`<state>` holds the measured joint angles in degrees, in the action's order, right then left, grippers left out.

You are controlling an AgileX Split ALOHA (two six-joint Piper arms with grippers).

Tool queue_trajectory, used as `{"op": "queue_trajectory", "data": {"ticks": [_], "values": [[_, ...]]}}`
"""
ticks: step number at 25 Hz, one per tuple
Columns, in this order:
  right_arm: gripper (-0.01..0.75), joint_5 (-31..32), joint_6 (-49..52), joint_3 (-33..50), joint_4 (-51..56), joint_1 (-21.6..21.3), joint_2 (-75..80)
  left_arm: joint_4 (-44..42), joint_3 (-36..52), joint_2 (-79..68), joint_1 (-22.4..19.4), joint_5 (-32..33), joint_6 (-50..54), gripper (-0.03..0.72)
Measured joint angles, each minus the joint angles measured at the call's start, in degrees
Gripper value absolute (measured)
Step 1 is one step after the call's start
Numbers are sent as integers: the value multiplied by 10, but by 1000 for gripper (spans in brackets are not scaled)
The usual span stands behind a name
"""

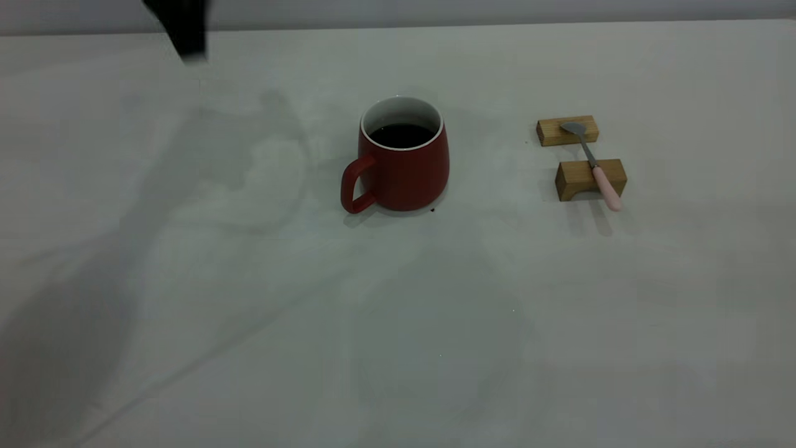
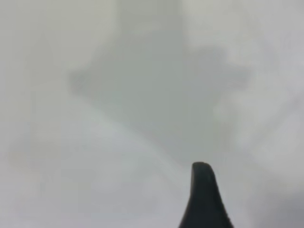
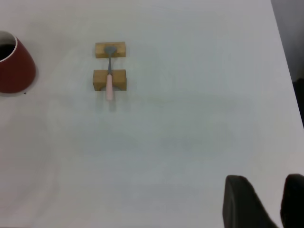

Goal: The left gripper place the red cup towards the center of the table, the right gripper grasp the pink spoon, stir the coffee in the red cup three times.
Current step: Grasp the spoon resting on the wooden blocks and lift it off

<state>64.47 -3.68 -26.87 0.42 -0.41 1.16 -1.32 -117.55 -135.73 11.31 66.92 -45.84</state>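
Your left gripper (image 1: pixel 186 37), a black arm end with dark jaws, hangs blurred over the far left of the table, well apart from everything else; the left wrist view shows only one tapered dark fingertip (image 2: pixel 204 199) above bare surface, so you cannot tell whether its jaws are spread or pressed together. Your right gripper (image 3: pixel 273 202) shows only in its own wrist view, as two dark tapered fingers (image 3: pixel 242 204) with a small gap of pale table between them; they stand slightly apart and pinch nothing, well away from the spoon. The slim pink spoon (image 1: pixel 594 165) with its grey metal bowl and stem and rounded pale pink handle lies bridged across two small wooden blocks (image 1: pixel 591 179) to the right of centre: the bowl rests on the farther, flatter block, the stem crosses the nearer, notched block, and the handle's end juts out past it toward the camera. Left of the blocks, near the table's centre, stands your squat dark-red ceramic cup (image 1: pixel 404 163), upright, wider at its base, with a white rim and inside and a red loop handle pointing to the exterior view's left. Dark, glossy, flat coffee (image 1: pixel 401 135) fills it partway. Everything sits on the large pale grey-white matte table (image 1: pixel 435 323), which carries soft shadows and a tiny black speck beside the cup's base.
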Motion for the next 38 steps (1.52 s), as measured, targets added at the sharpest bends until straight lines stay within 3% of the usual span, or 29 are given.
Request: {"op": "queue_trajectory", "data": {"ticks": [5, 9, 26, 31, 38], "values": [[243, 0, 0, 0, 0, 0, 0, 33, 9, 136, -36, 0, 167, 586], [243, 0, 0, 0, 0, 0, 0, 44, 72, 264, -42, 0, 253, 586], [243, 0, 0, 0, 0, 0, 0, 50, 723, 870, -42, -24, 398, 586], [243, 0, 0, 0, 0, 0, 0, 47, 835, 1058, -42, -54, 397, 586], [243, 0, 0, 0, 0, 0, 0, 41, 896, 1199, -42, -30, 402, 586]]}}
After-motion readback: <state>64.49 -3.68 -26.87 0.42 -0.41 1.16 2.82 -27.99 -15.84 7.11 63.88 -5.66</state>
